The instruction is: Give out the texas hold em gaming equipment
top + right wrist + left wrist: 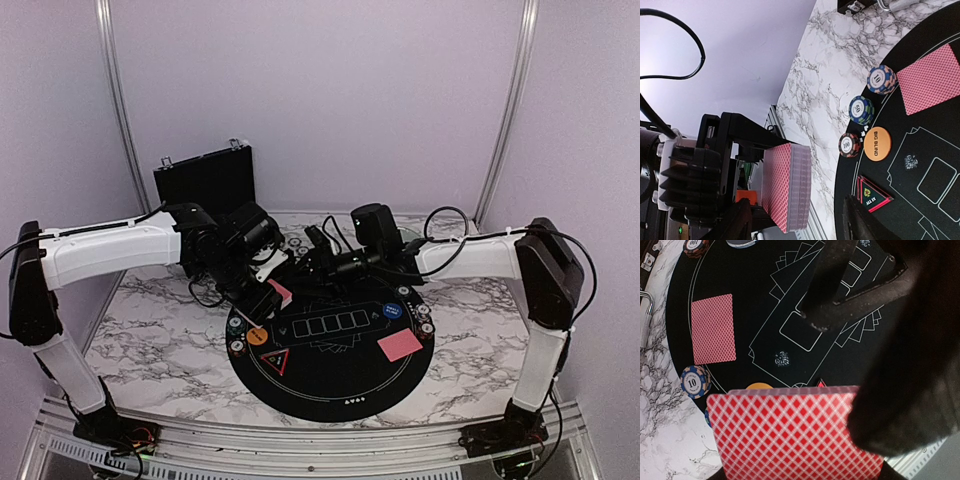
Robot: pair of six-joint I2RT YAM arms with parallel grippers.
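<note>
Left wrist view: left claw (266,289) clamps a thick deck of pinkish-red-backed playing cards (790,435).
Right claw (800,225): wide, empty, facing deck.
Risk: several slick cards may slide off together.
Below claws: round black felt mat (750,270); beyond, marbled tabletop (660,430), lilac walls (320,90).

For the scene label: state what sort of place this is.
Likely a robot lab cell set up for poker: walled marble-look table, round black poker mat, poker chips and a card deck.
</note>
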